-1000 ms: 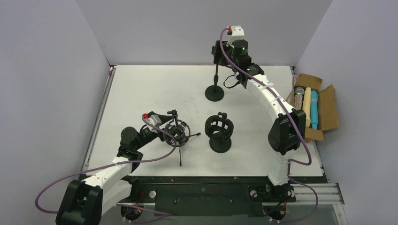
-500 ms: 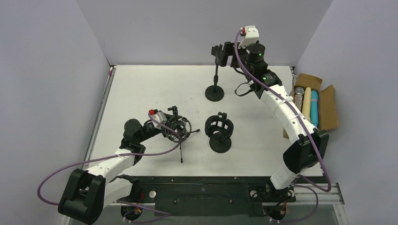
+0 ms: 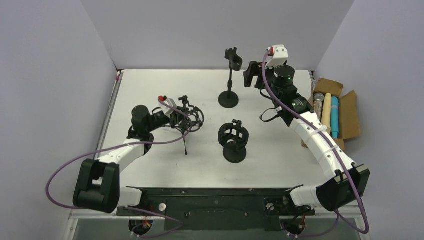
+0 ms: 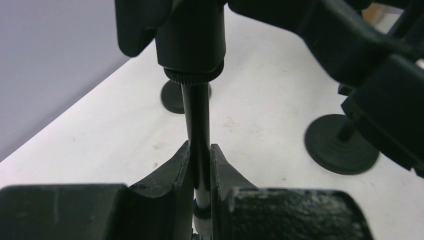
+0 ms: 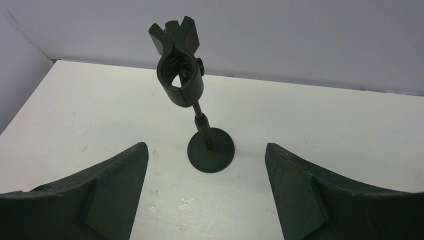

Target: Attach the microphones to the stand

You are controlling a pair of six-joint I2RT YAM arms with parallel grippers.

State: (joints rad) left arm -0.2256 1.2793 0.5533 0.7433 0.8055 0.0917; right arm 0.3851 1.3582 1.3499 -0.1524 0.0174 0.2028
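The microphones, cream, teal and a glittery one, lie in a cardboard box at the right table edge. My left gripper is shut on the thin black rod of a small shock-mount stand, whose leg trails toward the front. My right gripper hangs open just right of the tall clip stand, nothing between its fingers. A second shock-mount stand stands upright mid-table.
The clip stand's round base sits at the back centre. The second stand's round base lies close to the right of my left gripper. Grey walls close in the table on three sides.
My left gripper closed on the small stand's rod and carried it toward the back. My right arm drew away to the right of the clip stand's head and opened wider.
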